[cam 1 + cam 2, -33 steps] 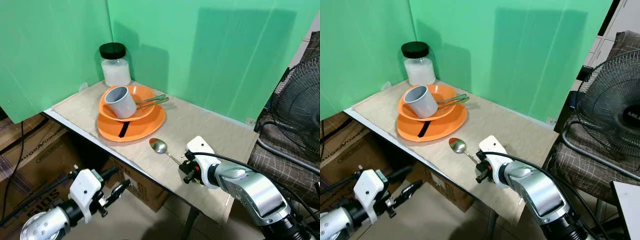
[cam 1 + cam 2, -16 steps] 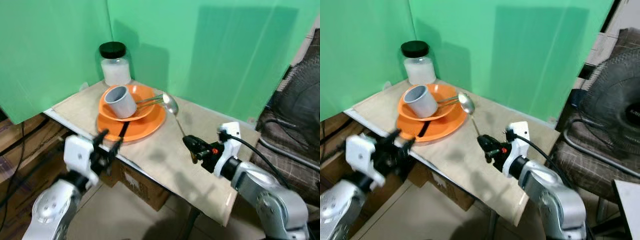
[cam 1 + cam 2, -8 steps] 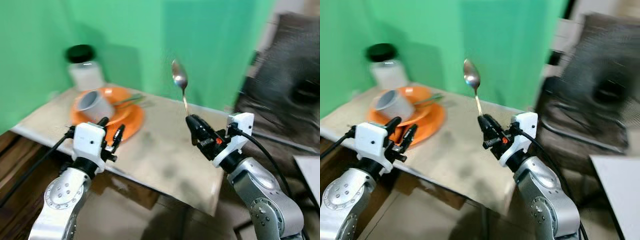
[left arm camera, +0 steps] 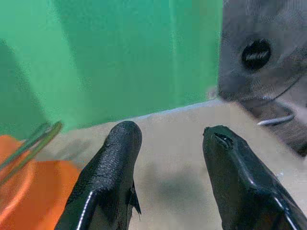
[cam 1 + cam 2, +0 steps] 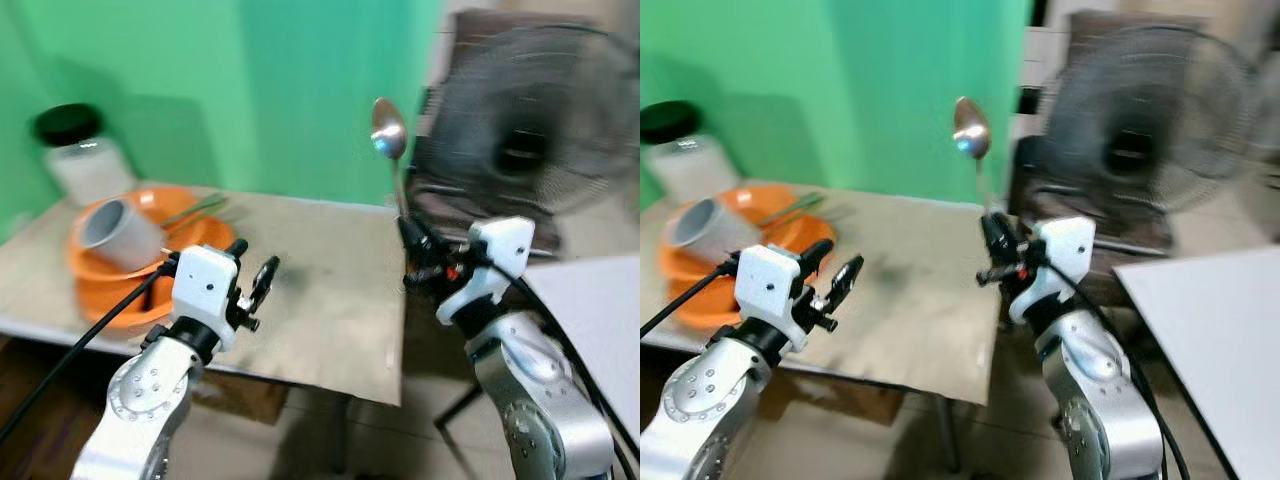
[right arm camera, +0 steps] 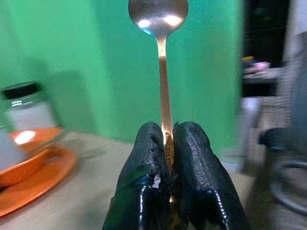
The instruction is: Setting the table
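Observation:
My right gripper is shut on the handle of a silver spoon and holds it upright, bowl up, in the air off the table's right end. The right wrist view has the spoon pinched between the two black fingers. My left gripper hovers open and empty above the beige tabletop. On the left stand an orange plate and orange bowl with a grey cup lying in it and two green-handled pieces of cutlery.
A white-filled jar with a black lid stands at the back left against the green screen. A black fan rises at the right, with a pale surface below it. The views are blurred.
The camera has swung right, so the dishes slid left and the fan came further into view. My right gripper keeps the spoon upright; the left gripper stays open above the table.

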Tool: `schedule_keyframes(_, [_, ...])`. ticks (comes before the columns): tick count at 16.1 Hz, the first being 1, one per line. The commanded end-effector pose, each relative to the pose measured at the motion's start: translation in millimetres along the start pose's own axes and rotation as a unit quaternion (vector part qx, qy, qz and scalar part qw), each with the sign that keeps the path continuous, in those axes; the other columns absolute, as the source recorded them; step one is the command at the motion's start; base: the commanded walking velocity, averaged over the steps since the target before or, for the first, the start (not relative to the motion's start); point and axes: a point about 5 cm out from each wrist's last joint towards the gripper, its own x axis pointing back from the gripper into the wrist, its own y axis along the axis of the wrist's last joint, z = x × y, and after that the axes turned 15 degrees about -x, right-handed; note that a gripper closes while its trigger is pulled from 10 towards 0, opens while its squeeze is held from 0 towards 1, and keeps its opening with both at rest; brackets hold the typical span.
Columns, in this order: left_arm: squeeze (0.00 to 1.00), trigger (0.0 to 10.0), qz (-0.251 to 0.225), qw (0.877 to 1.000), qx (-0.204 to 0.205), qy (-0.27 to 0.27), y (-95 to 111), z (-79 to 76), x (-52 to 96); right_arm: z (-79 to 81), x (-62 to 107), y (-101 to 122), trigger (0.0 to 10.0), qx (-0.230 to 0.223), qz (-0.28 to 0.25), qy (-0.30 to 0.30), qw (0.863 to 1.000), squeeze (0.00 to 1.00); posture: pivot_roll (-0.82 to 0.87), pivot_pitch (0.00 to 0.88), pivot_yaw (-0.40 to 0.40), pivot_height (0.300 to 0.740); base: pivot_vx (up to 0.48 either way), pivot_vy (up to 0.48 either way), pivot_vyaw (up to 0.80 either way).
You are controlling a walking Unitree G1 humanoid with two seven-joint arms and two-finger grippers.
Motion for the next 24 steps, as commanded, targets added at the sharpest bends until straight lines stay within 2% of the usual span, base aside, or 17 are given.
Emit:
schedule_keyframes(1, [0.00, 10.0, 0.002, 1.000, -0.005, 0.030, 5.1, 5.3, 0.0, 0.2, -1.5, 7.6, 10.0, -0.005, -0.012, -0.010, 1.000, 0.00, -0.05, 0.000, 0.027, 0.740, 0.000, 0.000, -0.80])
schedule_keyframes(3, [0.00, 10.0, 0.006, 0.998, 0.005, 0.060, 8.7, 4.5, -1.5, -4.4, -4.3, 11.0, 10.0, -0.010, -0.012, -0.026, 1.000, 0.00, -0.03, 0.000, 0.021, 0.740, 0.000, 0.000, -0.30])
schedule_keyframes(9, [0.00, 10.0, 0.023, 0.997, 0.006, 0.077, 9.0, 8.9, 0.5, -2.1, -8.4, 6.3, 10.0, -0.026, 0.013, -0.020, 0.999, 0.00, -0.02, 0.000, 0.021, 0.740, 0.000, 0.000, 0.00])
schedule_keyframes(13, [0.00, 10.0, 0.026, 0.997, 0.002, 0.066, 10.2, 8.6, -4.9, -3.1, -9.9, 5.4, 10.0, -0.028, 0.021, -0.024, 0.999, 0.00, -0.03, 0.000, 0.033, 0.740, 0.000, 0.000, 0.00])
schedule_keyframes(24, [0.00, 10.0, 0.025, 0.999, 0.011, 0.039, 9.7, 2.2, -7.3, -5.8, -5.9, 3.2, 10.0, -0.018, 0.036, -0.039, 0.998, 0.00, -0.05, 0.009, 0.041, 0.740, 0.000, 0.000, 0.00])
